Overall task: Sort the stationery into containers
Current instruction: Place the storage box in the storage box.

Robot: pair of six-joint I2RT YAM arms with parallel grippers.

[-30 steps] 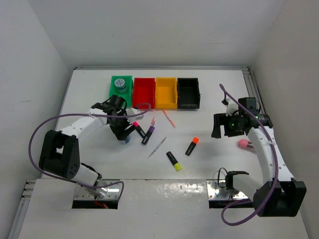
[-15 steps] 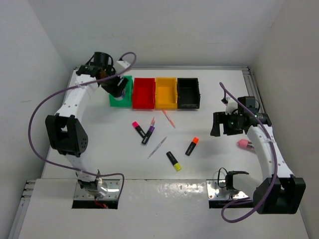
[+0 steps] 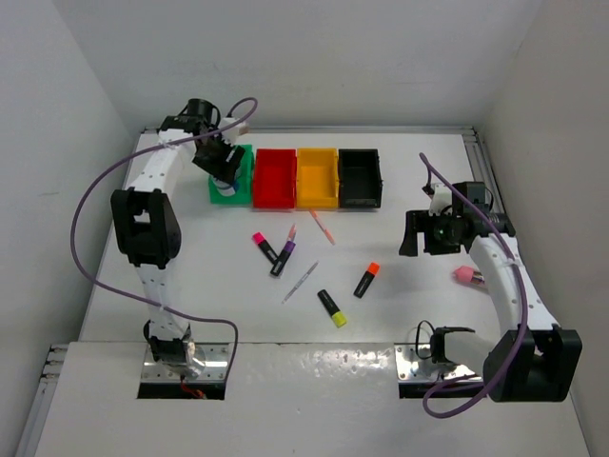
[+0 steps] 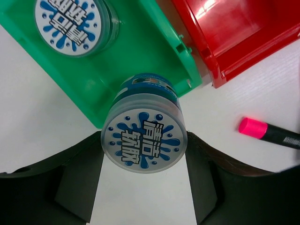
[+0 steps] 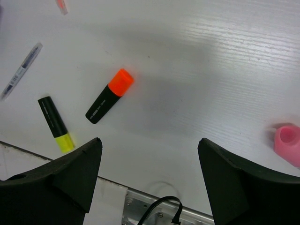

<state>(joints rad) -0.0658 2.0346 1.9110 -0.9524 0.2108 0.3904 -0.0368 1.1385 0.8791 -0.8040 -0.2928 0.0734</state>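
Nearest you, the yellow-capped highlighter [image 3: 332, 307] and the orange-capped highlighter [image 3: 366, 280] lie on the table [image 3: 400, 314]. The orange one slants with its cap pointing away from you. Your right gripper [image 5: 149, 143] hangs over the table to their right, fingers spread wide with nothing between them, and the pink block [image 5: 288, 143] lies farther right. At the far side, your left gripper [image 4: 144, 154] clamps a round tub [image 4: 144, 140] by its sides, flat lid facing the wrist camera. The lid shows white Chinese characters on blue splashes, seemingly 清洁软胶. The tub sits over the near end wall of the green bin [image 4: 154, 56]; you cannot tell whether it touches. A second tub [image 4: 72, 21] with the same label lies deeper inside, and the red bin [image 4: 234, 33] stands alongside.
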